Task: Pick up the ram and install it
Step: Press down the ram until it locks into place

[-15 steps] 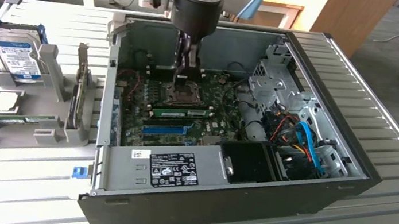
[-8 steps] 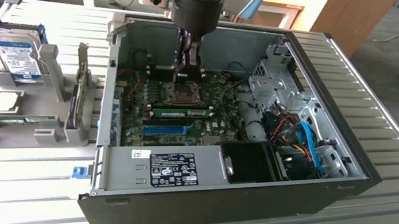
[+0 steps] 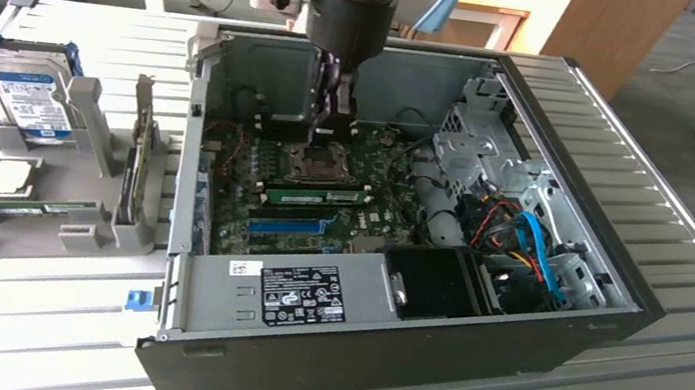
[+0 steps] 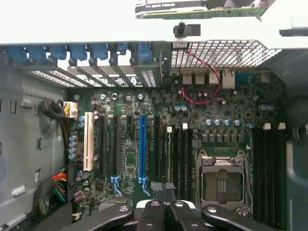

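Even daylight, blown-out white glare along wrist view's upper band, soft focus, mild shadows

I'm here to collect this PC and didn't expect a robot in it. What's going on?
The robot arm is reaching down into the open computer case, with its gripper shut just above the motherboard beside the CPU socket. The fingers appear to hold nothing. A green RAM stick looks to be seated in a motherboard slot just below the gripper. Outside the case, on the exterior view's left, a gray holder carries a hard drive and another green stick.
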{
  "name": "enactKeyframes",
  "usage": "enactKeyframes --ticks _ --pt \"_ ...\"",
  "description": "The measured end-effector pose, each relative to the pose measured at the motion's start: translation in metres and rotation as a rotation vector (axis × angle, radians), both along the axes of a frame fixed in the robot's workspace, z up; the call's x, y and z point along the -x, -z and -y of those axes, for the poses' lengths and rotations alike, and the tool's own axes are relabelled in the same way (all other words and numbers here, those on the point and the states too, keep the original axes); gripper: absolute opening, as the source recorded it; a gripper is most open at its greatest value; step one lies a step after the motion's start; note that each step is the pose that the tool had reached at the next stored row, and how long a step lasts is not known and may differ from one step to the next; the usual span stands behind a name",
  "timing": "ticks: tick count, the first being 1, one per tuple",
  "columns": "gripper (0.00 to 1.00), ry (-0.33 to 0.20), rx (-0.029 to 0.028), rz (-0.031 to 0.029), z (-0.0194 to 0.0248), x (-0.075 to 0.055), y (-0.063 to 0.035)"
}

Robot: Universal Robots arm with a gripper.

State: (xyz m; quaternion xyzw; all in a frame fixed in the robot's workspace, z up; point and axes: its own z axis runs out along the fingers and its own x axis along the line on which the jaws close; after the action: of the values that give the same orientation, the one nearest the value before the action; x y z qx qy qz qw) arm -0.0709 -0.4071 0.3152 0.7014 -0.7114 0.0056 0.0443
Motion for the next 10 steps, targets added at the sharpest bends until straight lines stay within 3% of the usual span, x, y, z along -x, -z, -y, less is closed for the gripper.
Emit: enactKeyframes --ticks 10 --pt "0.1 0.0 0.0001 0.0 0.0 -0.017 0.0"
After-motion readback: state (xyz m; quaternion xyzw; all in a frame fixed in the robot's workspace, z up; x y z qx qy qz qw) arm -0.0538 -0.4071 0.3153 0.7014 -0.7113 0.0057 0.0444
